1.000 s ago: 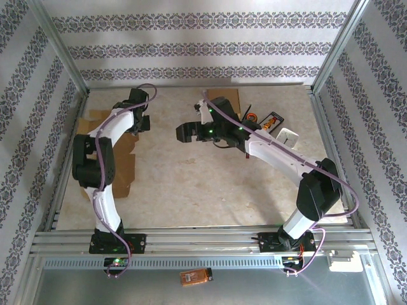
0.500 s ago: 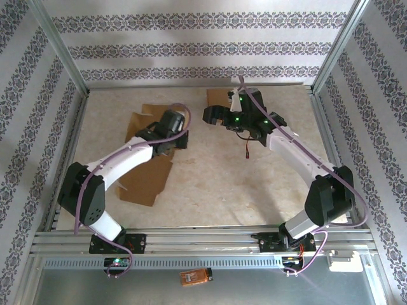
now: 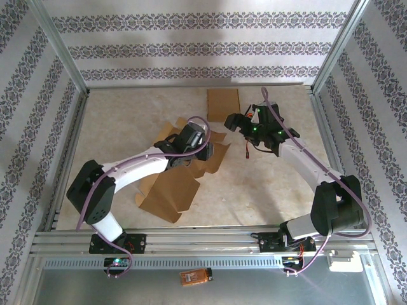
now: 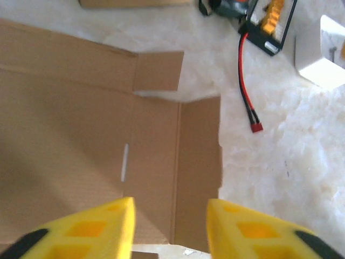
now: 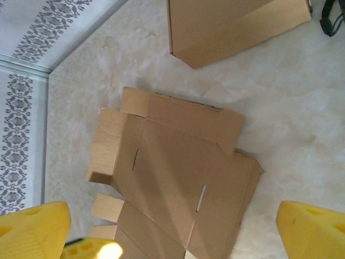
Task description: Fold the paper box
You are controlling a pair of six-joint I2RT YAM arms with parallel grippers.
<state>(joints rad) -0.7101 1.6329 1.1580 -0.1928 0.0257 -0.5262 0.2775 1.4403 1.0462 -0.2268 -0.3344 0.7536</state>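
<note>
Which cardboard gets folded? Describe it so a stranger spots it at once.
Start at the marble-patterned table, left of centre. There, under the left hand, lies the flat brown box blank. Unlike the plain cardboard rectangle by the far edge, it is spread out with flaps sticking out and thin slots cut in it.

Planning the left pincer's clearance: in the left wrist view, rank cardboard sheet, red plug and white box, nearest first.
1. Cardboard sheet, directly under the left pincer.
2. Red plug, right of the sheet.
3. White box, far upper right.
</note>
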